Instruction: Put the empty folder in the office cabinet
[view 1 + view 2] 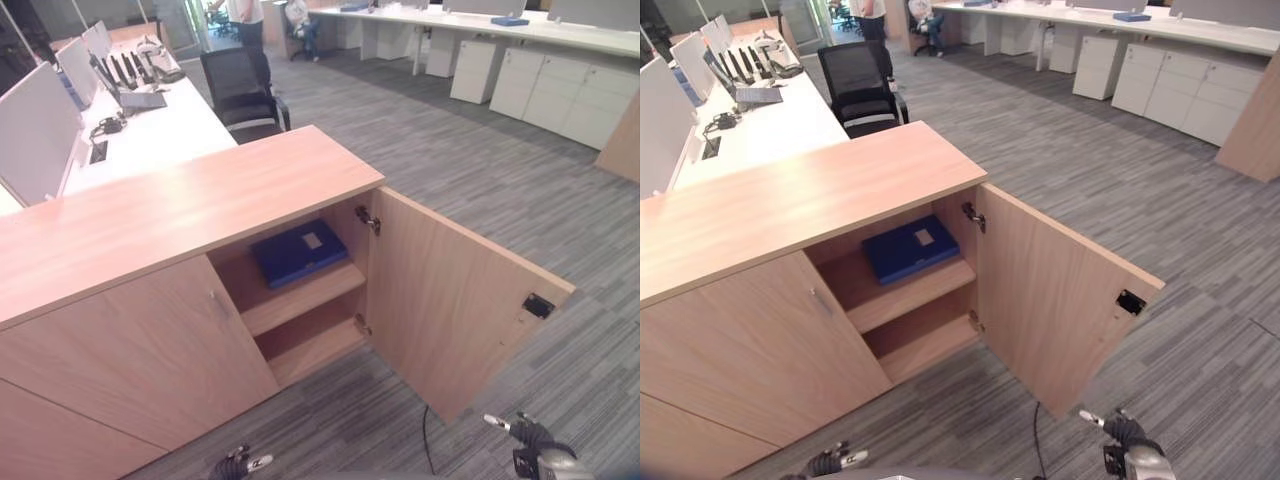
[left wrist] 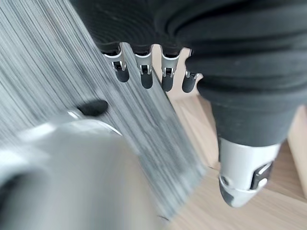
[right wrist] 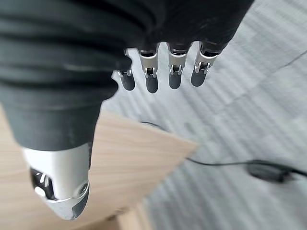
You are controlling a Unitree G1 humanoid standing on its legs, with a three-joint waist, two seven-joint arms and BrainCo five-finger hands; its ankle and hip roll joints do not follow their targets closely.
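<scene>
the blue folder (image 1: 298, 252) lay flat on the upper shelf (image 1: 300, 300) of the office cabinet (image 1: 180, 215), in the open right-hand compartment, well apart from the fingers of both hands. the cabinet door (image 1: 450, 290) stood swung wide open toward the right hand (image 1: 530, 440), which hung low just past the door's lower edge. in the right wrist view that hand's fingers (image 3: 151, 81) were straight and relaxed, spread in a row with the thumb (image 3: 62, 191) apart, holding nothing; past the fingertips lay grey striped carpet (image 3: 240, 120), and beside the thumb the pale wood of the door.

the left hand (image 1: 240, 464) hung low in front of the cabinet's closed left door (image 1: 140, 350), below the folder's shelf. in the left wrist view its fingers (image 2: 146, 76) were likewise straight and loose, thumb (image 2: 244, 177) apart, empty; beyond the fingertips ran carpet, with light wood by the thumb.

farther off, beyond the cabinet top, stood a white desk (image 1: 150, 135) with a laptop (image 1: 135, 98) and a black office chair (image 1: 240, 90). a person (image 1: 245, 15) stood far away at the back of the room.
</scene>
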